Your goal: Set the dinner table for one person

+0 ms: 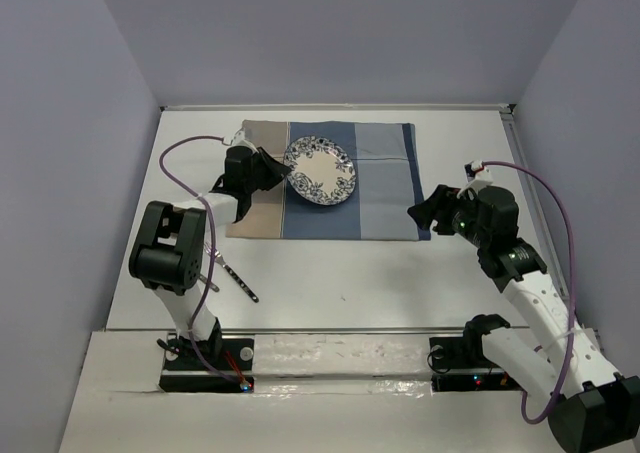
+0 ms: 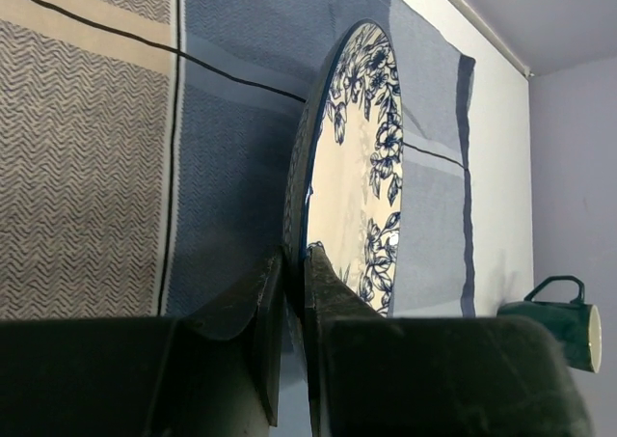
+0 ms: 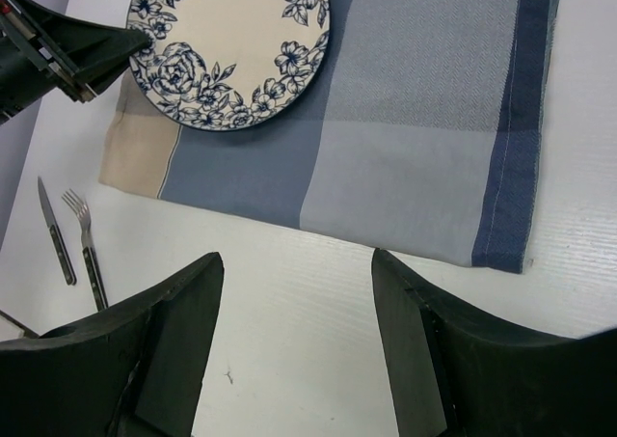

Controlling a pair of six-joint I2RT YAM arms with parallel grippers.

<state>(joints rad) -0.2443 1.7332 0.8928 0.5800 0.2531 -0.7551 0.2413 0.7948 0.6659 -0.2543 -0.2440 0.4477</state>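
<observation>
So left end effector [image 2: 294, 259] pinches the plate [image 2: 357, 167] rim, right end effector [image 3: 294, 259] wide, empty; fork [image 3: 85, 234], knife [image 3: 53, 230], mug [image 2: 559, 321] unplaced

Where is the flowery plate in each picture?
Top: upper middle, the plate over the placemat, with the left gripper at its left rim.
Left wrist: centre, seen edge-on, rim pinched between the fingers.
Right wrist: top left.
Shared landmark: the striped placemat under it.
</observation>
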